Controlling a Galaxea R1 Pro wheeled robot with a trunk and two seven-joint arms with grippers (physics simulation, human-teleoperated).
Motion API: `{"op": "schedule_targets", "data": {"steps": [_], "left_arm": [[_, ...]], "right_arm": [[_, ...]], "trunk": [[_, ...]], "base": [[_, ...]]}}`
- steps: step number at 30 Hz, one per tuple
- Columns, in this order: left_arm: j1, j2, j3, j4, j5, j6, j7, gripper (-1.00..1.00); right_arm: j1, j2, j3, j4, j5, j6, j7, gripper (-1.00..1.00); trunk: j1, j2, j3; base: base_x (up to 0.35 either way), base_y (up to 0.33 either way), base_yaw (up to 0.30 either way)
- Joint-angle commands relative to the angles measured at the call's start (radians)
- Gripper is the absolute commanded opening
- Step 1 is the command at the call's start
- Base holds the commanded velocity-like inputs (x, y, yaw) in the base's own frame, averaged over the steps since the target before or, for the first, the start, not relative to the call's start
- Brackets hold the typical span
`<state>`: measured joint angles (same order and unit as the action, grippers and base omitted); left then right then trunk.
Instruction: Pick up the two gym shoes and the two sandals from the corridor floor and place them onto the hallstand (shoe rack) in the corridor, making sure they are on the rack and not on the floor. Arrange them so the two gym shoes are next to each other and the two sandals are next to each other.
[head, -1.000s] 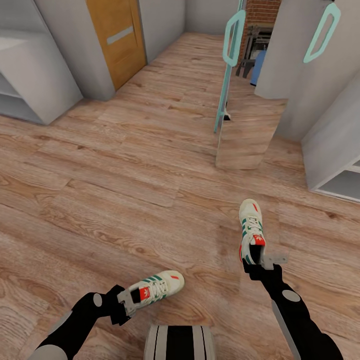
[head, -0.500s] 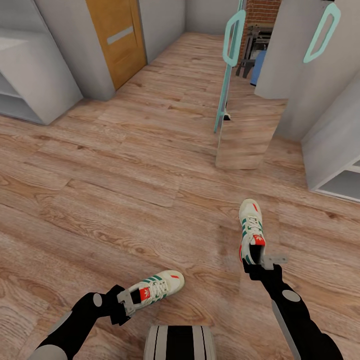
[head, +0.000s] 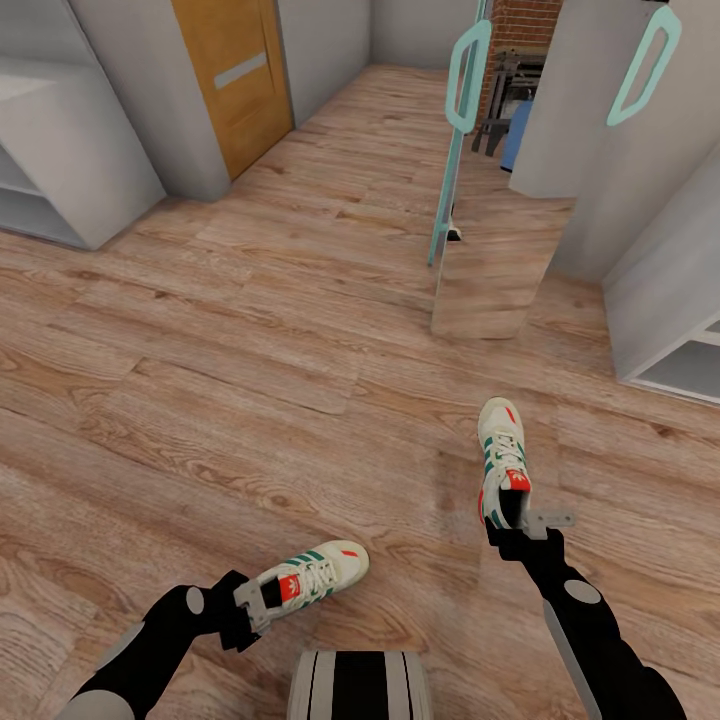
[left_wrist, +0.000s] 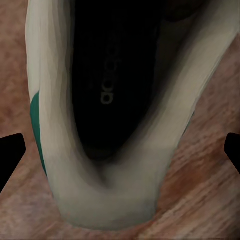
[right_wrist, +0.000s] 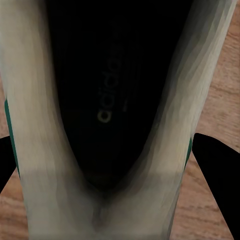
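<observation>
One of two cream-white gym shoes with green stripes hangs just above the wood-plank corridor floor; the other rests on it. My left gripper is open around the heel of one gym shoe, whose toe points right and away. My right gripper is shut on the heel of the other gym shoe, whose toe points straight ahead. The left wrist view looks into the shoe's dark opening, with a black fingertip at its side. The right wrist view looks into the other shoe, with a finger beside it. The sandals are out of view.
A pale grey shelf unit stands at the far left and another pale unit at the right; I cannot tell which is the hallstand. A teal-framed mirror panel stands ahead, and an orange wooden door lies beyond on the left.
</observation>
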<state>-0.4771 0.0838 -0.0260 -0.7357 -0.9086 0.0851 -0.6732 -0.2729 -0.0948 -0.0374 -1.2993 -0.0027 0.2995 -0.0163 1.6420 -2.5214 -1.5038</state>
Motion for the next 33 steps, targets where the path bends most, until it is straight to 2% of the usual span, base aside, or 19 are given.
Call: {"op": "schedule_targets", "data": {"steps": [1,21,22,33], "left_arm": [[0.0,0.001,-0.002,-0.002,-0.003,0.007,-0.004,1.0],[0.0,0.001,0.0,-0.001,-0.013,0.008,-0.002,1.0],[0.0,0.001,0.0,-0.001,-0.013,0.008,-0.002,-1.0],[-0.001,0.001,0.005,-0.002,-0.012,0.008,-0.002,-1.0]], "right_arm": [[0.0,0.0,0.001,-0.002,0.0,0.006,-0.002,-1.0],[0.0,0.0,0.001,-0.002,0.0,0.006,-0.002,-1.0],[0.0,0.0,0.001,-0.002,0.0,0.006,-0.002,-1.0],[0.0,0.0,0.001,-0.002,0.0,0.006,-0.002,-1.0]], "trunk": [[0.0,0.0,-0.001],[0.0,0.0,-0.001],[0.0,0.0,-0.001],[0.0,0.0,-0.001]], "base": [[0.0,0.0,0.0],[0.0,0.0,0.0],[0.0,0.0,0.0],[0.0,0.0,0.0]]}}
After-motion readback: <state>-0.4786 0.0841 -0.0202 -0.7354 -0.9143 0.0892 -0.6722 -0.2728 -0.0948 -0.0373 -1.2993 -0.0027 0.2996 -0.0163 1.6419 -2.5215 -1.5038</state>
